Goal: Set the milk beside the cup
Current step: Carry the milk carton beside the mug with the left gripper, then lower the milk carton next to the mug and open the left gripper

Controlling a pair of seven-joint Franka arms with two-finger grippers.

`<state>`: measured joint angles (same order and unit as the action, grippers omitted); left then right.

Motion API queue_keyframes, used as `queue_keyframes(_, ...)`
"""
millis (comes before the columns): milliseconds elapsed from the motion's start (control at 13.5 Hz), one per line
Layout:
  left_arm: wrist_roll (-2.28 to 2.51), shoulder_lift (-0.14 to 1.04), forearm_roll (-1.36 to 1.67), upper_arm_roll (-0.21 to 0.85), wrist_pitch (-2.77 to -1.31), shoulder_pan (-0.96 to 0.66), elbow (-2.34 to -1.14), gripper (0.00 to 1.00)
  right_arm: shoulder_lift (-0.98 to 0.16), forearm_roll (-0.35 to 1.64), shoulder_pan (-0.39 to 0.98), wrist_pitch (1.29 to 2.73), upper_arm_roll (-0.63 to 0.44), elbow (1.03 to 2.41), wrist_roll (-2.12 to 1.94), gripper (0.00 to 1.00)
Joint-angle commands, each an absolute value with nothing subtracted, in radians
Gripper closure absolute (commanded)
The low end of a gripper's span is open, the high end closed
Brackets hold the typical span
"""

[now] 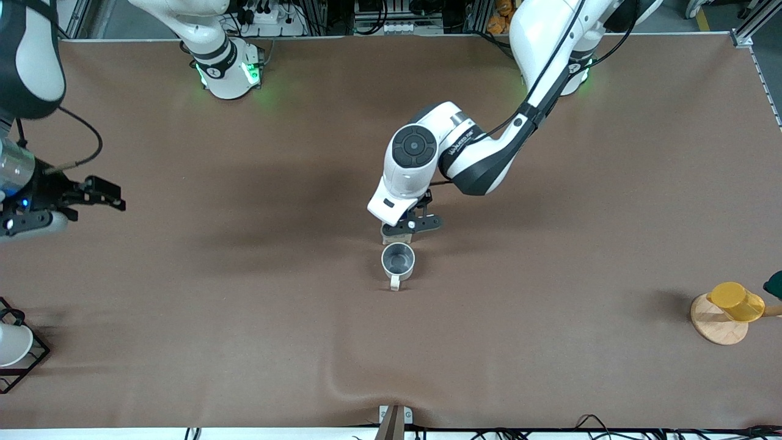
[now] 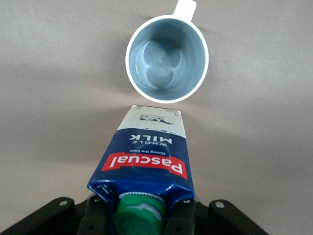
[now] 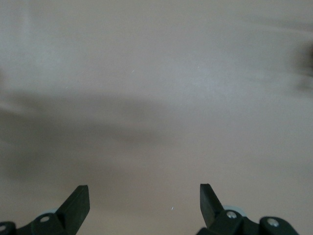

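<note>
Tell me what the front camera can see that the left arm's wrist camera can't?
Only the front view shows both arms, the right gripper moving open above the right arm's end of the table, the yellow cup on its wooden disc, and the white cup in its wire frame.

Only the left wrist view shows the milk's label, its green cap, and the left gripper's fingers clamped on its top.

Both show the grey cup on the brown table, the milk beside it.
</note>
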<state>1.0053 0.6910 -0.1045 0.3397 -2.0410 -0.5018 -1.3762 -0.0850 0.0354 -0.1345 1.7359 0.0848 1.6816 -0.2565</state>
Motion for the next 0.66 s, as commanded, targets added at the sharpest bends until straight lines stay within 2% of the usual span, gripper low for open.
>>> queue_keyframes(0,1.028,0.709,-0.133,0.331,-2.045,-0.515,-1.347,0.74,-0.034,0.075,-0.143,1.741,0.107,1.724,-0.258,0.00)
queue_keyframes(74,1.028,0.709,-0.133,0.331,-2.045,-0.515,-1.347,0.73,-0.034,0.093,-0.134,1.741,0.107,1.721,-0.259,0.00)
queue_keyframes(148,1.025,0.710,-0.135,0.331,-2.046,-0.515,-1.347,0.66,-0.034,0.097,-0.127,1.743,0.107,1.720,-0.259,0.00)
queue_keyframes(443,1.019,0.709,-0.135,0.331,-2.071,-0.515,-1.347,0.08,-0.032,0.097,-0.075,1.738,0.109,1.695,-0.264,0.00)
queue_keyframes(517,1.019,0.707,-0.135,0.330,-2.071,-0.515,-1.347,0.00,-0.034,0.097,-0.065,1.738,0.109,1.687,-0.264,0.00)
queue_keyframes(591,1.019,0.704,-0.137,0.330,-2.071,-0.517,-1.347,0.00,-0.034,0.097,-0.060,1.741,0.109,1.686,-0.264,0.00)
